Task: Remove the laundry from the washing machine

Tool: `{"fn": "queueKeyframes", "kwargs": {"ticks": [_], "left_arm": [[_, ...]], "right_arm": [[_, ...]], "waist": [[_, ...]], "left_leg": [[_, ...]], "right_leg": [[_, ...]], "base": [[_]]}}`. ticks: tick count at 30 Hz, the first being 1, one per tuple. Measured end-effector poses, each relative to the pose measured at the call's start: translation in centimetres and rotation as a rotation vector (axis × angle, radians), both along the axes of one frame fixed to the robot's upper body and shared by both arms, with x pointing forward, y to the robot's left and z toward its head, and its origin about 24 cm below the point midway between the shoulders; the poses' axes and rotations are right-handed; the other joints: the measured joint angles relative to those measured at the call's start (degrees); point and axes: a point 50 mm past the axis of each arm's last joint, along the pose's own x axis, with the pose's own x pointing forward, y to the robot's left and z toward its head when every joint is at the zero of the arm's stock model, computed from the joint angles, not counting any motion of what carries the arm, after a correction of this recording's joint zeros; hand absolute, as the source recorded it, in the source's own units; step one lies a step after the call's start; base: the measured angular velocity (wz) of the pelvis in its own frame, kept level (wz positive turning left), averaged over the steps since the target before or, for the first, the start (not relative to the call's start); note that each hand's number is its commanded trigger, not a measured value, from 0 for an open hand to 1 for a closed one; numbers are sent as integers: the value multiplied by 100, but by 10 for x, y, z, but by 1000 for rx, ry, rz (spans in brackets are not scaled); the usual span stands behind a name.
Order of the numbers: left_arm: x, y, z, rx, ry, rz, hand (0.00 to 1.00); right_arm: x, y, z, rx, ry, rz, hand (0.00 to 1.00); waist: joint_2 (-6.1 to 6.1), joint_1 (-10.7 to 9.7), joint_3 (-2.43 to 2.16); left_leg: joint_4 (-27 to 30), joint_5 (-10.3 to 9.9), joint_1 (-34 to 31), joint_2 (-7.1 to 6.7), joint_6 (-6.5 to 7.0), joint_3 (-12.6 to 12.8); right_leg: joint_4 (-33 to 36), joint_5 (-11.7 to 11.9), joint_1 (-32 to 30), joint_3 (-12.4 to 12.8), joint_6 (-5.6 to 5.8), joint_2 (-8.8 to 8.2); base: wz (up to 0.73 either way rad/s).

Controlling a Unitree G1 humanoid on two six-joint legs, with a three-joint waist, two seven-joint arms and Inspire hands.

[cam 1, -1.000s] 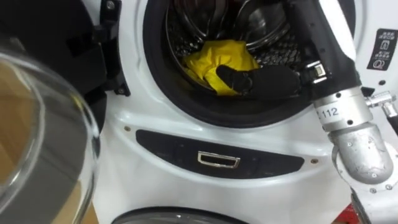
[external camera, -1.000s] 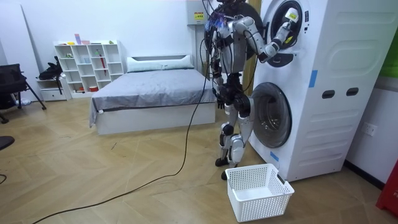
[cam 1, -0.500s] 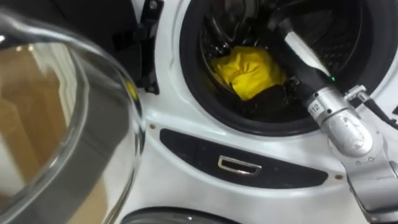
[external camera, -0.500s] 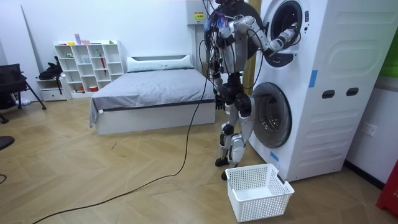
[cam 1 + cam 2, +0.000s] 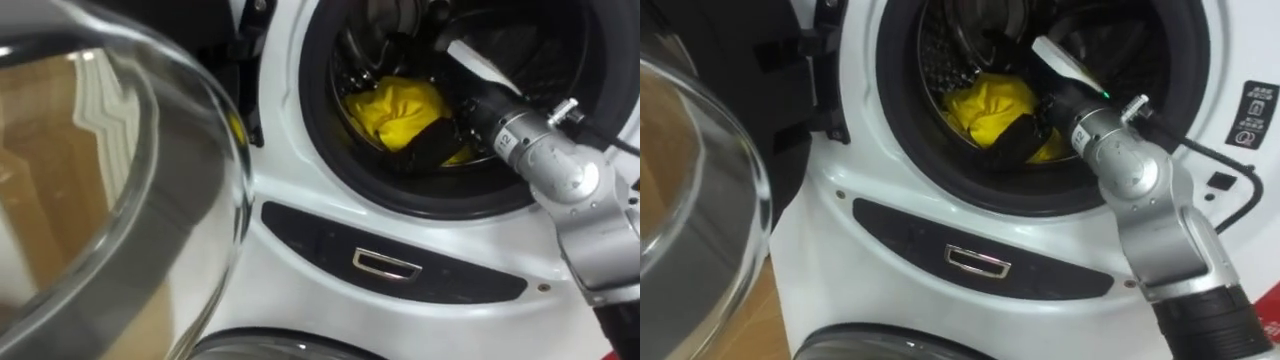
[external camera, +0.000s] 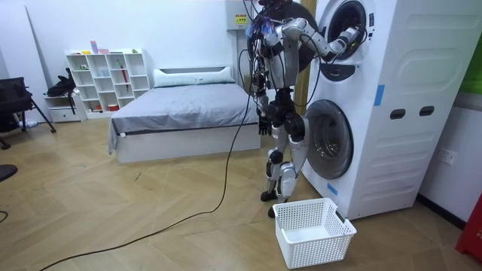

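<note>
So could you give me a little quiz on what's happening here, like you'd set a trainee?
1. Pick one: the cloth in the upper drum is A) red, B) yellow, C) blue.
2. True or false: the robot's right hand hangs at its side.
3. What stands on the floor by the robot's feet?

Key
1. B.
2. False: it is inside the upper drum, at the cloth.
3. A white basket.
</note>
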Motion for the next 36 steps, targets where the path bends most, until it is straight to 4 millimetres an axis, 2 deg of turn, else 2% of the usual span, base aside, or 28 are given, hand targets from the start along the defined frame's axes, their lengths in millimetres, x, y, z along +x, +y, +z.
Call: {"fn": "queueKeyframes", "kwargs": {"ticks": [1,2,3,4,5,11,15,20,25,32,36], "left_arm": [[0,0,0,-5,1,-1,0],[1,0,0,-9,1,-1,0],[1,-1,0,-15,-1,3,0],[1,0,0,-18,-2,13,0],[1,0,0,-19,-1,16,0],[-1,6,1,-28,28,13,0],[0,7,1,-30,34,15,0],[5,13,4,-26,34,5,0],[14,14,6,-16,22,-33,0],[14,13,5,-20,18,-37,0],[16,10,5,-9,4,-57,0]], "right_arm": [[0,-1,0,-10,1,-4,0],[0,-2,1,-13,4,-6,33],[1,-4,1,-15,12,-8,60],[3,-4,3,-22,23,-6,77],[4,-5,3,-29,29,-5,100],[6,-9,0,-94,134,25,100],[5,-6,-5,-128,204,65,100],[1,-4,1,-223,178,55,100],[-1,-2,1,-250,189,72,100],[-7,2,0,-272,185,92,100],[-12,6,5,-281,143,103,100]], "waist": [[1,-3,0],[1,-11,0],[-1,-18,-2],[-3,-29,-3],[-7,-35,-5],[-104,-57,-50],[-152,-72,-40],[-152,-59,-39],[-109,-51,-14],[-83,-42,5],[-13,-41,44]], "left_leg": [[7,-1,-1,-1,0,-3],[9,-1,-5,-2,0,-7],[13,0,-12,-9,-1,-29],[15,1,-14,-12,-2,-38],[16,1,-15,-13,-1,-44],[17,3,-13,-18,-5,-62],[21,2,-6,-14,-35,-61],[47,-1,-10,-10,-32,-65],[46,-22,5,-13,-10,-62],[-8,-22,85,-10,-6,-57],[-44,-21,86,-7,1,-8]], "right_leg": [[0,-2,-2,-12,-2,-4],[-1,-5,-3,-23,-4,-7],[-4,-7,-1,-48,-2,-12],[-6,-10,3,-58,2,-15],[-8,-11,12,-72,4,-18],[-10,-15,21,-109,3,-22],[-10,-16,18,-94,15,-21],[-17,-5,24,-109,19,-20],[-98,2,101,-113,41,-9],[-94,11,109,-63,31,-14],[-90,10,94,-6,32,-13]], "base": [[6],[7],[7],[8],[7],[3],[0],[3],[0],[-3],[-6]]}}
